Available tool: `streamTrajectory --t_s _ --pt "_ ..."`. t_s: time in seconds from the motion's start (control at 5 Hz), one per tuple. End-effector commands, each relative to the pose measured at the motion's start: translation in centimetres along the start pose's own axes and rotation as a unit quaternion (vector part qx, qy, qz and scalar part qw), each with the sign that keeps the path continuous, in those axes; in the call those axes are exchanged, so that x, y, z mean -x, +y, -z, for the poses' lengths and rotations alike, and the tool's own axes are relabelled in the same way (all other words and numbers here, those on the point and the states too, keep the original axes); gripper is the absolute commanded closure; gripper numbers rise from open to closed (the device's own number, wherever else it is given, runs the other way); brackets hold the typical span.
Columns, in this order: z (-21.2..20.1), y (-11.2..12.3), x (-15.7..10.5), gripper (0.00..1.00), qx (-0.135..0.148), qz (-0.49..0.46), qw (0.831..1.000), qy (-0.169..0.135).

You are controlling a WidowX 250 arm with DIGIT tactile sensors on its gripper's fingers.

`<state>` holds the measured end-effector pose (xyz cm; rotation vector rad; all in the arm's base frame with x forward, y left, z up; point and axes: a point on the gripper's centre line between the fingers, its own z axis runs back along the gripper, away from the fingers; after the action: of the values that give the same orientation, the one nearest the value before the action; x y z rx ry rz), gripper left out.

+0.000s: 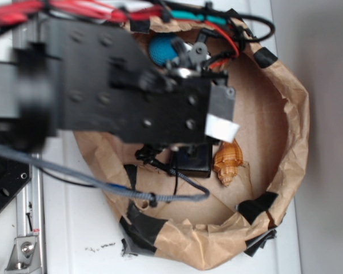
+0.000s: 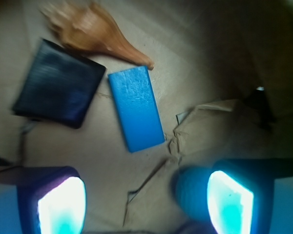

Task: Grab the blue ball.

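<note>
End effector (image 2: 146, 204) spread wide, blue ball (image 2: 191, 195) near one finger (image 2: 229, 202), ungrasped

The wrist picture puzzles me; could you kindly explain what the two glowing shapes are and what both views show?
The exterior view looks down on a robot arm over a paper nest. The wrist view comes from a camera on the arm; the glowing shapes are the fingers of its gripper, open, holding nothing. Beneath lie a black box, a blue block and a shell. The blue ball sits by the arm in the exterior view.
</note>
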<state>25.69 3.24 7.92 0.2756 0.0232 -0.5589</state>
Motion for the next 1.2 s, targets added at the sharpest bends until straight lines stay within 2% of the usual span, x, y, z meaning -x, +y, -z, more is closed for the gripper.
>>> streamTrajectory --t_s 0.0,0.2,0.4,0.8,1.0 --pt "-0.3 -0.9 0.5 0.00 -0.034 0.046 0.998 -0.031" --pt "1.0 0.6 2.3 0.00 -0.009 0.059 0.998 -0.019" --pt "2.2 1.2 3.1 0.00 -0.009 0.073 0.997 -0.007" --pt "3.5 0.9 5.2 0.00 0.030 0.142 0.989 -0.029" --pt "5.2 1.6 5.3 0.00 0.030 0.140 0.990 -0.016"
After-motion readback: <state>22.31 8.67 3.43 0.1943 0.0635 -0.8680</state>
